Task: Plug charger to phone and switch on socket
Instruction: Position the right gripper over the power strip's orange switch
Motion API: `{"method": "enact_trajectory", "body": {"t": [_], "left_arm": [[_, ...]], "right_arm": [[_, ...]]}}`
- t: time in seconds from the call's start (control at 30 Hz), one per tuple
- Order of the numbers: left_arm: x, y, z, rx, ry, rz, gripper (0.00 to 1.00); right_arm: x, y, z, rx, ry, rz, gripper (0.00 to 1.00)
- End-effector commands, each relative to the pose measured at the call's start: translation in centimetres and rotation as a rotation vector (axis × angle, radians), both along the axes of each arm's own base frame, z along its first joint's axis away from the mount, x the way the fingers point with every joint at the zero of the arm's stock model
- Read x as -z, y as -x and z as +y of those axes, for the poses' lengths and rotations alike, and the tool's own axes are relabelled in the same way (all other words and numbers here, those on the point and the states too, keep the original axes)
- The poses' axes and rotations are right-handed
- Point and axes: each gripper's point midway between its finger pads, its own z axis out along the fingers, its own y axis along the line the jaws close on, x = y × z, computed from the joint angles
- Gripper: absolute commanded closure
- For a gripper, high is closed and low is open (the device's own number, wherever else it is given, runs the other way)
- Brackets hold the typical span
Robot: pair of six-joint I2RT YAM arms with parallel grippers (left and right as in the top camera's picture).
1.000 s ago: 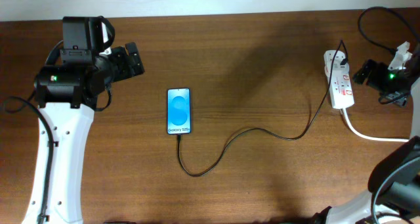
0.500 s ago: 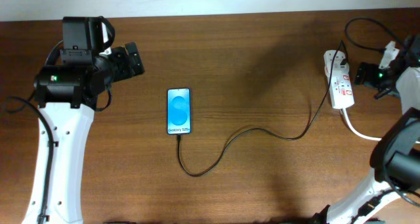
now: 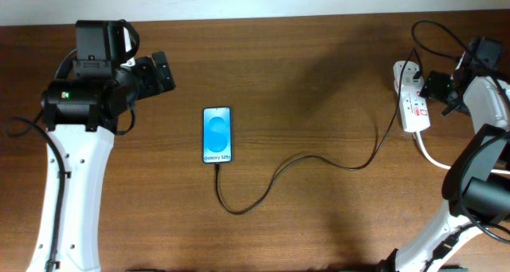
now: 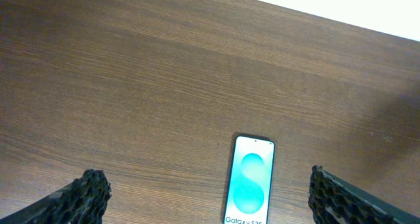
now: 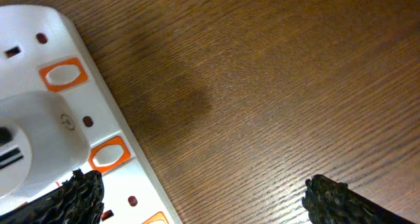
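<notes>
Charger (image 3: 319, 159) looks plugged into the bottom end of the phone (image 3: 217, 135) mid-table, so I'd say only the socket (image 3: 410, 104) switch is left. The right gripper (image 5: 207, 198) hangs just beside the socket, jaws wide and empty. The left gripper (image 4: 210, 191), equally wide and empty, hovers near the phone.

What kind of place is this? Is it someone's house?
Probably a robot test lab, not a home. A left arm and a right arm stand at a wooden table, with a phone, a charger cable and a power strip laid out.
</notes>
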Motion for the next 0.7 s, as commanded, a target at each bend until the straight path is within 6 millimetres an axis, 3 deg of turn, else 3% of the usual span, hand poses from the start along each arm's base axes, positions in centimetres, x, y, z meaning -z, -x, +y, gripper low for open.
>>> {"method": "enact_trajectory", "body": {"t": [0.0, 0.17, 0.67], "left_arm": [[-0.6, 0.0, 0.4, -0.010, -0.011, -0.016, 0.01], [-0.6, 0.0, 0.4, -0.010, -0.011, -0.016, 0.01], [-0.6, 0.0, 0.4, -0.010, -0.011, -0.016, 0.01]], "right_arm": [[0.8, 0.3, -0.5, 0.058, -0.002, 0.010, 0.02], [2.5, 0.3, -0.2, 0.048, -0.026, 0.034, 0.02], [3.1, -0.8, 0.4, -0.015, -0.052, 0.007, 0.02]]}}
